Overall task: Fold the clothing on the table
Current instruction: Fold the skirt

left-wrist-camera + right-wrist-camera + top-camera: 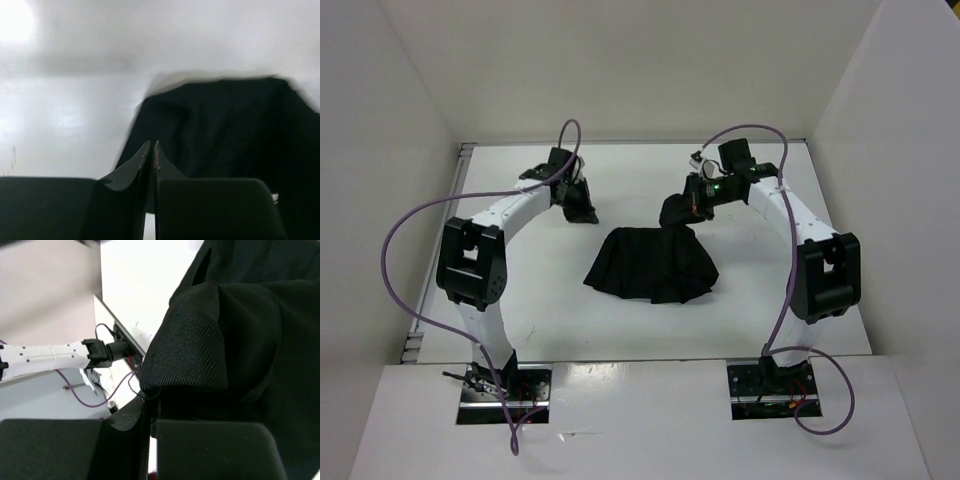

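Your right gripper [150, 409] is clamped tight on a fold of the soft black fabric garment [235, 340]. In the right wrist view the finely ribbed cloth bunches at the fingertips in the lower centre of the frame, and the rest drapes across the whole right half. In the top view you see this gripper [688, 207] just right of centre in the upper half. It holds the garment's upper right corner raised, and the rest of the garment [652, 265] lies spread out at the centre of the glossy white rectangular table [520, 290]. Your left gripper [150, 148] has its fingers drawn almost together, with only a hairline slit between the tips and nothing caught in it. In the left wrist view the tips point from the bottom centre towards the garment [225, 135], which fills the right and middle of the frame with a smeared outline, bare table [65, 120] to its left. From above, the left gripper [584, 208] sits just beside the garment's upper left edge. Its tips do not touch the cloth. At the left of the right wrist view you see a white arm link [45, 357] with a purple cable [80, 395] looping below it.
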{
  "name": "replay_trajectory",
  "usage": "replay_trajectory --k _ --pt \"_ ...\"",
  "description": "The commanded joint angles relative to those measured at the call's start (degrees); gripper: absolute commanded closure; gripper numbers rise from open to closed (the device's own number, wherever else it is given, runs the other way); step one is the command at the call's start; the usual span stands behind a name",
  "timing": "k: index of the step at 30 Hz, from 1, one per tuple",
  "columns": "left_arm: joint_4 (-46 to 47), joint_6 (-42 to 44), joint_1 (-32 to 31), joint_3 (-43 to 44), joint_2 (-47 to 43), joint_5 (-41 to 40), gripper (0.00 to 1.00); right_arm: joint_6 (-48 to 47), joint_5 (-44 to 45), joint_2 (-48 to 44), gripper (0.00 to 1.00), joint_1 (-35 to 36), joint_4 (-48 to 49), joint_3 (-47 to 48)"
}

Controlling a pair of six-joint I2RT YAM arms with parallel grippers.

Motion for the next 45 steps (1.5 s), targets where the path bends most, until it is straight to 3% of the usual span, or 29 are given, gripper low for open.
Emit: replay_trajectory --k 1,8,23,26,27,28,31,34,39,41,42,45 --pt "1.8 1.0 -1.2 -6.7 -0.1 -1.5 0.9 2.0 -0.8 1.5 1.0 2.7 3.4 3.4" --pt "7.8 -0.1 -1.8 -16.7 0.6 1.5 0.93 5.5 1.8 4.3 1.0 5.8 6.4 5.1" --pt "9.0 0.5 -3.5 -16.8 1.2 5.6 0.93 11.0 5.1 16.8 0.99 13.3 11.5 11.5" --pt "8.5 0.5 -3.5 -16.8 1.2 5.6 0.93 12.3 3.5 20.0 0.95 15.1 13.0 13.0" --pt "8.5 1.1 -3.5 -16.8 1.2 5.6 0.93 12.8 2.8 20.5 0.93 15.1 13.6 13.5" --pt "8.5 1.1 -3.5 -16.8 1.2 5.6 0.93 12.8 1.7 21.1 0.72 15.8 13.6 14.4" --pt "7.1 2.2 -1.4 -16.2 -0.4 6.4 0.93 14.8 -2.0 19.1 0.4 16.4 17.2 14.9" --pt "3.9 3.9 0.6 -14.0 -5.1 3.6 0.93 15.4 -2.6 13.1 0.36 16.4 19.1 16.4" --pt "-2.6 5.8 1.2 -7.7 -17.5 -10.0 0.84 13.9 4.4 3.4 0.35 12.7 13.0 16.6" --pt "-4.1 7.4 1.2 -6.0 -21.0 -10.1 0.8 12.5 7.8 1.7 0.41 10.4 11.1 13.4" --pt "-4.1 8.3 1.2 -5.3 -21.7 -8.2 0.8 12.5 9.0 0.6 0.42 9.7 10.6 11.8" --pt "-3.2 10.4 0.6 -4.6 -22.2 10.0 0.8 12.5 10.9 -2.5 0.49 6.8 10.1 5.2"
